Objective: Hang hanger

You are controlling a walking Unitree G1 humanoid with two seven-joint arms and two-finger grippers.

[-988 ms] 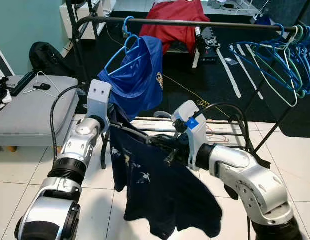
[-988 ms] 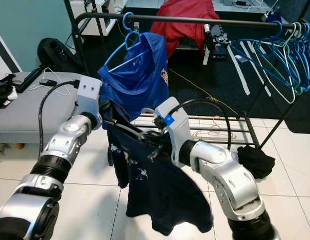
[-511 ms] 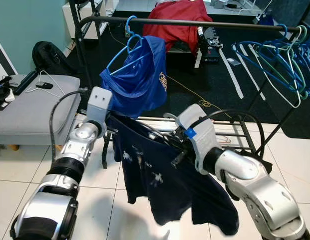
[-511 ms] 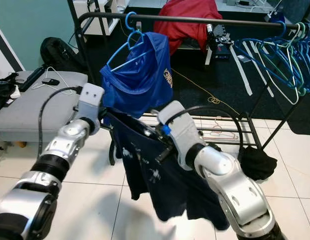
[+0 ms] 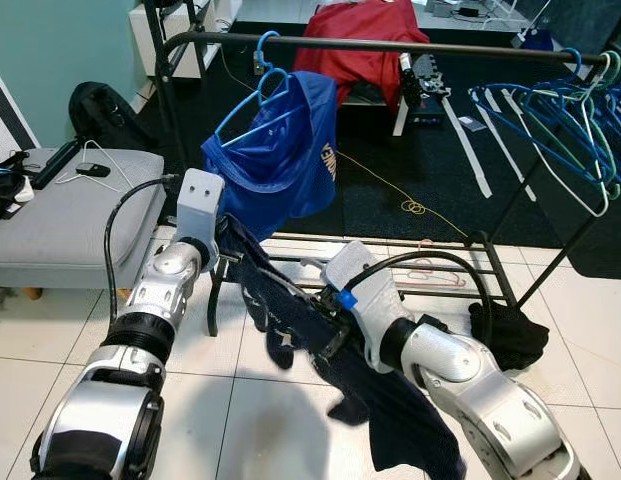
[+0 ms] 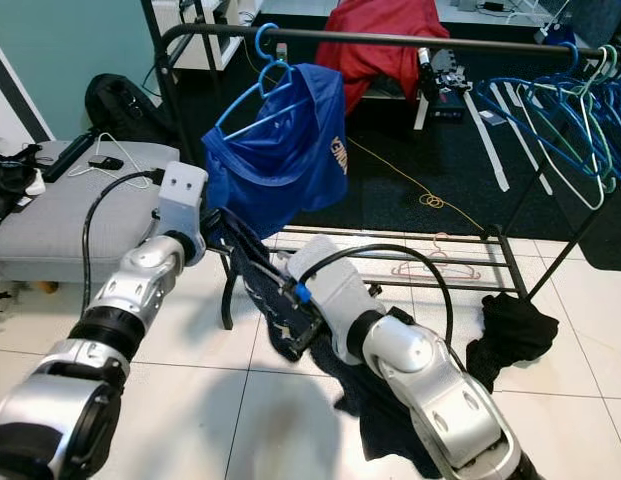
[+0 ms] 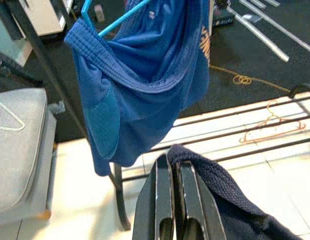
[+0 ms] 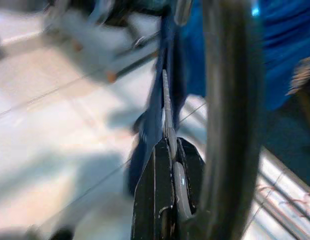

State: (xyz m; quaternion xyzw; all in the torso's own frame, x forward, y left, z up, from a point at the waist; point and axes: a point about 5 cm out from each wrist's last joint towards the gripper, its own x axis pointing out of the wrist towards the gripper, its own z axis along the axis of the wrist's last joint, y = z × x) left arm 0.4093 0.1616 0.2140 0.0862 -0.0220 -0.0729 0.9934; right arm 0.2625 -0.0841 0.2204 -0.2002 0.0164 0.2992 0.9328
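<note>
- A navy shirt (image 5: 320, 335) with small white prints is draping between two silver arms
- A bright blue jersey (image 5: 280, 150) is hanging on a light blue hanger (image 5: 252, 100)
- A black rail (image 5: 390, 45) is carrying blue and pale green hangers (image 5: 550, 130)
- A red garment (image 5: 360, 40) is lying behind
- A grey cushion (image 5: 70, 215) is sitting on white floor tiles (image 5: 30, 350)
- A black cloth (image 5: 505, 335) is lying on the tiles
</note>
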